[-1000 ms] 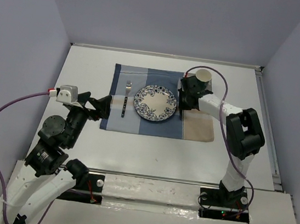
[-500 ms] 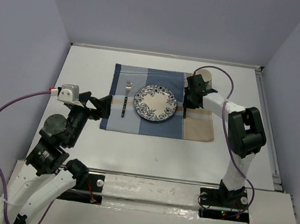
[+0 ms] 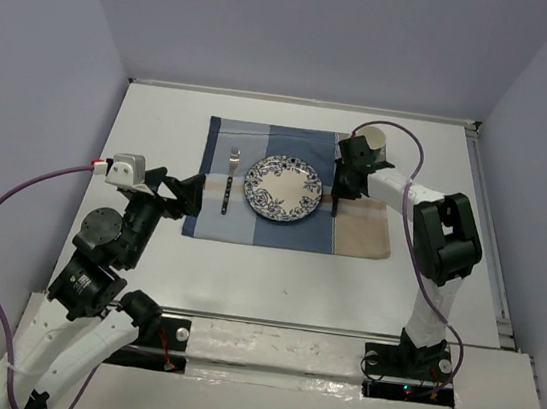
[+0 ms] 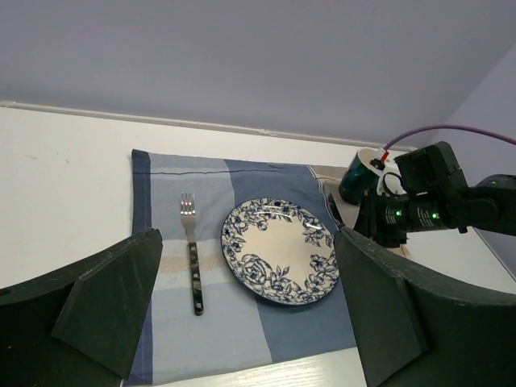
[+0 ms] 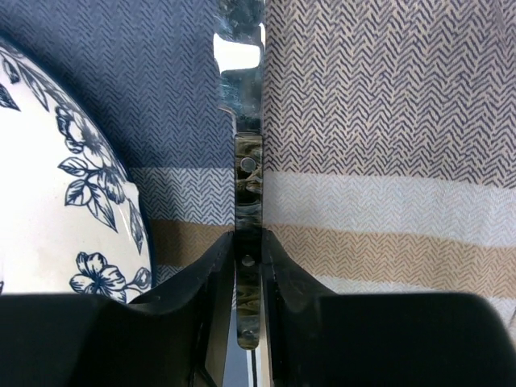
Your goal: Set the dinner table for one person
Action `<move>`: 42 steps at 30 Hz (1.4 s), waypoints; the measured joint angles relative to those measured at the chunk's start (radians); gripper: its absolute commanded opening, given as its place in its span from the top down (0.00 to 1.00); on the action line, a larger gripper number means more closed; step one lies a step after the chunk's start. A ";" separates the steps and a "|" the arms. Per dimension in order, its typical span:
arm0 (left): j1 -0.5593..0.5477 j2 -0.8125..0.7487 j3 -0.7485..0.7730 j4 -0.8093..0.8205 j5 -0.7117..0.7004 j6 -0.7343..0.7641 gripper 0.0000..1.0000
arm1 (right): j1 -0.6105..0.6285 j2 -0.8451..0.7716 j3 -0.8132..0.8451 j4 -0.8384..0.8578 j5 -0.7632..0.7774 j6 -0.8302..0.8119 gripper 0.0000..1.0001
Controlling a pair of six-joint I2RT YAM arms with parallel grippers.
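On the white dinner table (image 3: 293,288) lies a blue-and-tan plaid cloth (image 3: 250,227). A blue-flowered plate (image 3: 283,189) sits at its middle, with a fork (image 3: 229,181) to its left. Just right of the plate, a knife (image 3: 336,201) with a dark marbled handle (image 5: 247,161) lies on the cloth. My right gripper (image 5: 247,242) is low over it, jaws tight against both sides of the handle. My left gripper (image 4: 246,235) hangs open and holds nothing, high above the cloth's left edge.
A cup (image 3: 375,140) with a dark green outside stands at the cloth's far right corner, just behind my right wrist. The plate's rim (image 5: 121,210) lies close to the left of the knife. A metal rail (image 3: 484,212) edges the table on the right.
My right wrist has shifted slightly right and settled over the knife beside the plate, where it stays. The left arm has not moved.
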 measured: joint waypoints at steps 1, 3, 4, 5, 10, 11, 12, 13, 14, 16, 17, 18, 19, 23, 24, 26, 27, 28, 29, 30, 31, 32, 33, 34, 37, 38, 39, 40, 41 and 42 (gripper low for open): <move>0.000 0.000 0.000 0.000 0.000 0.000 0.01 | 0.000 0.000 0.002 -0.001 0.000 0.000 0.70; 0.000 0.000 0.000 0.000 0.000 0.000 0.01 | 0.000 0.000 0.008 -0.001 -0.001 0.002 0.66; 0.000 0.000 0.000 0.000 0.000 0.000 0.01 | 0.000 0.000 0.010 -0.001 0.000 0.002 0.65; 0.000 0.000 0.000 0.000 0.000 0.000 0.01 | 0.000 0.000 0.010 -0.001 -0.001 0.002 0.64; 0.003 0.000 0.000 0.000 0.003 0.000 0.01 | 0.000 0.000 0.010 -0.004 -0.007 0.000 0.62; 0.004 0.000 0.000 0.000 0.003 0.000 0.01 | 0.000 -0.003 0.010 -0.005 -0.011 -0.002 0.62; 0.004 0.000 0.000 0.000 0.003 0.000 0.01 | 0.000 -0.008 0.008 -0.009 -0.019 -0.005 0.62; 0.005 0.000 0.000 0.000 0.004 0.000 0.01 | 0.000 -0.018 0.005 -0.012 -0.024 -0.007 0.62; 0.005 0.000 0.000 0.000 0.005 0.000 0.01 | 0.000 -0.039 -0.002 -0.016 -0.035 -0.010 0.62; 0.009 0.000 0.000 0.000 0.008 0.000 0.01 | 0.002 -0.100 -0.020 -0.019 -0.050 -0.018 0.62; 0.011 0.000 0.000 0.000 0.011 0.000 0.01 | 0.002 -0.137 -0.034 -0.016 -0.059 -0.026 0.62; 0.013 0.000 0.000 0.000 0.011 0.000 0.01 | 0.003 -0.195 -0.055 -0.014 -0.068 -0.034 0.62; 0.018 0.000 0.000 0.000 0.012 0.000 0.01 | 0.006 -0.252 -0.075 -0.011 -0.075 -0.040 0.62; 0.029 0.000 -0.002 0.007 0.016 0.000 0.01 | 0.025 -0.536 -0.192 0.064 -0.132 -0.069 0.62; 0.031 0.000 -0.002 0.007 0.018 0.000 0.01 | 0.027 -0.586 -0.216 0.092 -0.150 -0.075 0.61; 0.036 -0.001 -0.006 0.011 0.018 0.000 0.01 | 0.032 -0.758 -0.304 0.155 -0.192 -0.085 0.53; 0.040 -0.001 -0.009 0.012 0.018 0.000 0.01 | 0.035 -0.834 -0.346 0.182 -0.214 -0.091 0.49; 0.044 -0.001 -0.011 0.012 0.020 0.000 0.01 | 0.035 -0.924 -0.386 0.210 -0.228 -0.094 0.38; 0.049 -0.001 -0.012 0.012 0.023 0.000 0.01 | 0.035 -0.966 -0.402 0.219 -0.237 -0.097 0.32; 0.053 -0.001 -0.013 0.014 0.029 0.000 0.01 | 0.035 -1.031 -0.421 0.238 -0.241 -0.096 0.01; 0.057 -0.001 -0.013 0.015 0.034 0.000 0.01 | 0.035 -1.097 -0.443 0.256 -0.242 -0.098 0.00; 0.065 -0.002 -0.013 0.017 0.048 0.000 0.01 | 0.035 -1.146 -0.459 0.265 -0.241 -0.108 0.00; 0.071 -0.002 -0.013 0.019 0.059 0.000 0.01 | 0.035 -1.178 -0.468 0.265 -0.238 -0.105 0.00; 0.075 -0.002 -0.014 0.024 0.069 0.000 0.01 | 0.035 -1.239 -0.479 0.269 -0.230 -0.104 0.00; 0.092 -0.003 -0.015 0.045 0.098 -0.007 0.01 | 0.035 -1.352 -0.486 0.274 -0.158 -0.103 0.00; 0.095 -0.003 -0.015 0.053 0.105 -0.009 0.01 | 0.035 -1.375 -0.488 0.274 -0.129 -0.103 0.00; 0.097 -0.003 -0.015 0.059 0.108 -0.010 0.01 | 0.035 -1.414 -0.490 0.273 -0.089 -0.103 0.00; 0.100 -0.005 -0.015 0.064 0.113 -0.011 0.01 | 0.035 -1.439 -0.493 0.271 -0.058 -0.104 0.00; 0.101 -0.008 -0.015 0.065 0.114 -0.011 0.01 | 0.035 -1.461 -0.499 0.271 -0.037 -0.104 0.00; 0.102 -0.012 -0.015 0.066 0.116 -0.011 0.01 | 0.035 -1.483 -0.506 0.271 -0.017 -0.103 0.00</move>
